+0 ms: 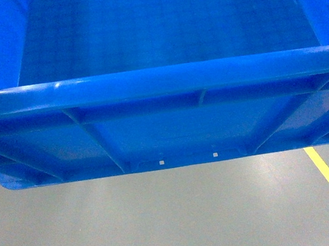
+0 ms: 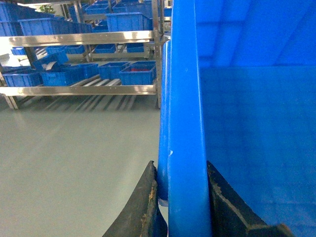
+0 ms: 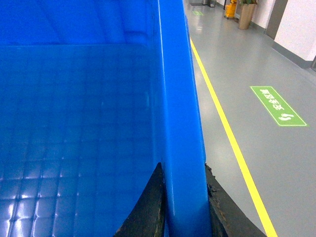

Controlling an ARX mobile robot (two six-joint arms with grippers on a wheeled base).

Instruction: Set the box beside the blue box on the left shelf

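the box [image 1: 165, 80] is held up over the grey floor [image 1: 165, 220] by both grippers.
the left gripper [image 2: 183, 207] is clamped on its left rim, the right gripper [image 3: 183, 207] on its right rim (one finger inside, one outside each wall). far left stand steel racks [image 2: 84, 89] with blue crates [image 2: 138, 74]; a yellow line [image 3: 222, 123] runs on the right.

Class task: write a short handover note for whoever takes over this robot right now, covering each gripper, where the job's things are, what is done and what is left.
Left gripper: shut on the box rim, one finger either side.
Right gripper: shut on the opposite rim likewise.
Box: held up over the grey floor, empty inside.
Steel racks with blue crates stand to the robot's left, across open floor.
Done: box picked up.
Left: carry it to the shelf and set it beside the blue box there.
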